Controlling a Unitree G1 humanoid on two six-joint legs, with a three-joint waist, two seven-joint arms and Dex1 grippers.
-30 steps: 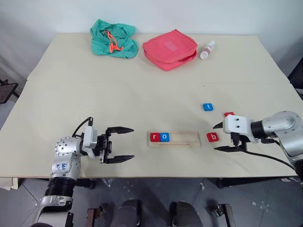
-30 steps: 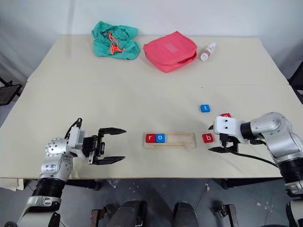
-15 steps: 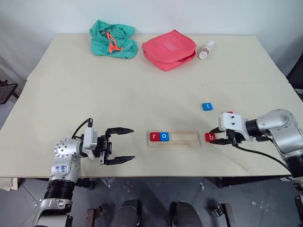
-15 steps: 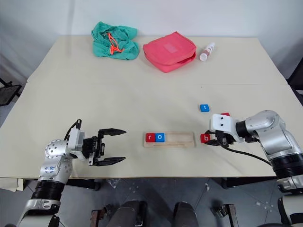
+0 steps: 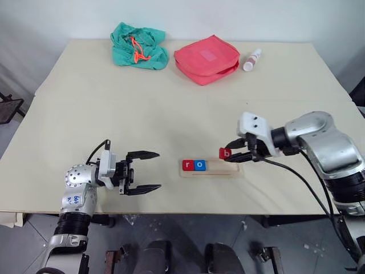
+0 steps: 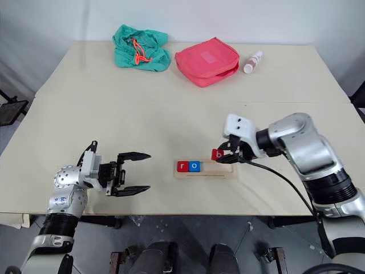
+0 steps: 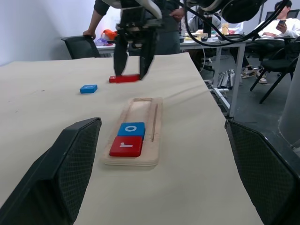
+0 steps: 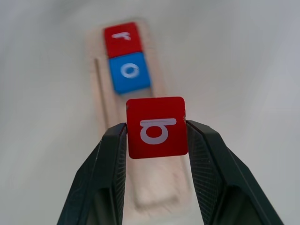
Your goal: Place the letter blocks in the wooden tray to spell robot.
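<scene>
Red and square, the b block [image 8: 157,127] sat pinched between the two black fingers of the right claw [image 5: 228,153], held above the right end of the wooden tray [image 5: 210,166]. That tray lay near the front edge of the desk [image 5: 171,114], with the red r block [image 5: 187,165] and the blue o block [image 5: 199,165] side by side at its left end; the groove to their right lay bare wood. In the left wrist view a blue block [image 7: 88,88] and another red block [image 7: 124,78] lay flat on the desk beyond the tray, apart from each other. The left claw [image 5: 142,170] hovered spread wide, holding nothing, left of the tray over open desk. Along the far edge sat a green cloth bag [image 5: 138,45], a red pouch [image 5: 206,59] and a small white bottle [image 5: 250,59], well apart from the tray, leaving the desk's middle open.
</scene>
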